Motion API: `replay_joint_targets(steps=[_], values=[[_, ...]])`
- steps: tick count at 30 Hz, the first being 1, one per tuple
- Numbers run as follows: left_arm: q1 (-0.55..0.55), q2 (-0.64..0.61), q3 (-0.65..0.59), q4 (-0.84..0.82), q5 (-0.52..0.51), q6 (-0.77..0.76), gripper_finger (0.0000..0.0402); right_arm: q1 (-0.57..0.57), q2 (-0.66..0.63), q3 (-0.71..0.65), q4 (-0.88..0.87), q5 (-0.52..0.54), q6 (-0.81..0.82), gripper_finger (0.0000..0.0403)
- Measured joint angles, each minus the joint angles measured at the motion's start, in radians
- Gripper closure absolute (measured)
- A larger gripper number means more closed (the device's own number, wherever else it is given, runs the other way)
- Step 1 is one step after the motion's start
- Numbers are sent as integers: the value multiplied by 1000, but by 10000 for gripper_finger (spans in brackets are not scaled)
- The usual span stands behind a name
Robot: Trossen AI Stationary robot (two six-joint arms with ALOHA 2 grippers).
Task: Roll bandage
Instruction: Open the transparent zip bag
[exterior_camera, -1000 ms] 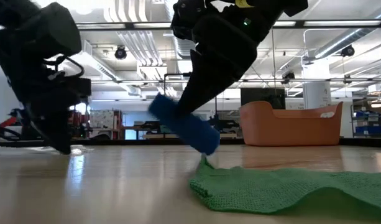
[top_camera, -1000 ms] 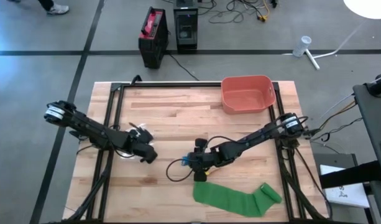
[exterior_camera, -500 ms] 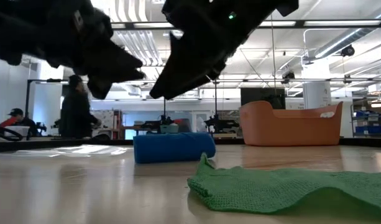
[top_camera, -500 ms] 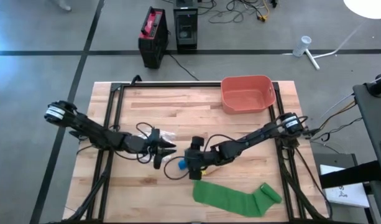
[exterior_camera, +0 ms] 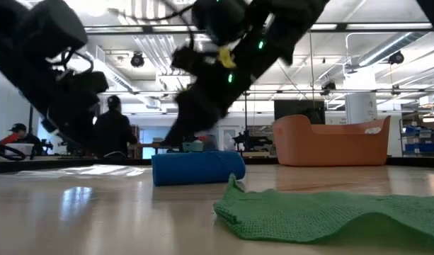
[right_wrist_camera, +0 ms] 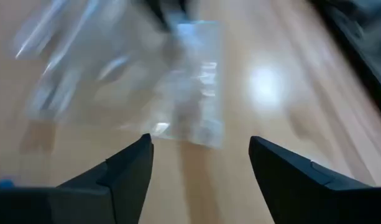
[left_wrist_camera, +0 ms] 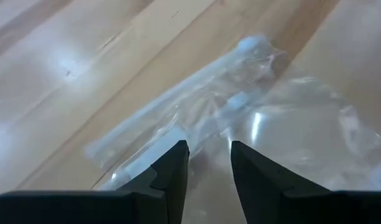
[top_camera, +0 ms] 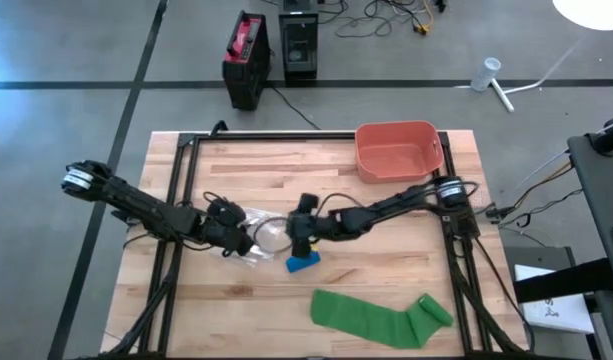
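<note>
1. Now you see the blue bandage roll [top_camera: 302, 262] lying free on the surface [top_camera: 386, 232]; a second ago it hung tilted in the right end effector [top_camera: 302, 232], and half a second ago it was already down. In the low view it rests on its side [exterior_camera: 197, 168], just beyond the far left edge of the green bandage [exterior_camera: 330, 216].
2. You can see the right end effector has since moved off the roll toward the clear plastic bag [top_camera: 256, 236]. Its fingers [right_wrist_camera: 125, 174] stand wide apart with nothing between them, the bag [right_wrist_camera: 134, 87] ahead.
3. Your left end effector [top_camera: 232, 241] is still at the bag. Its fingers [left_wrist_camera: 173, 171] sit with a narrow gap, and the wrist view shows film [left_wrist_camera: 240, 124] running into that gap; whether they pinch it you cannot tell.
4. For your task, this reads as the blue roll being finished and set aside, probably for bagging, while the green bandage [top_camera: 381, 318] lies flat and mostly unrolled, near the surface's front edge.
5. Hard to make out: the bag's mouth, lost in glare and blur in both wrist views. In the low view the arms are dark shapes, and the bag is barely visible.
</note>
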Motion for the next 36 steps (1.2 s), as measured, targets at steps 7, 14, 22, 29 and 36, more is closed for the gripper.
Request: replay_joint_targets(steps=[7,14,22,29,36], values=[[51,82,-125,274,-32,62,288,-3,163,147,-39,102,-220,145],[70,186,-197,568,-21,112,288,-24,207,314,-286,-24,-246,153],[69,277,-203,727,-12,138,288,-25,207,466,-578,-121,-427,173],[68,338,-165,785,42,176,288,-71,227,461,-616,-121,-603,186],[68,374,-156,800,46,179,288,-70,232,448,-750,-113,-614,199]])
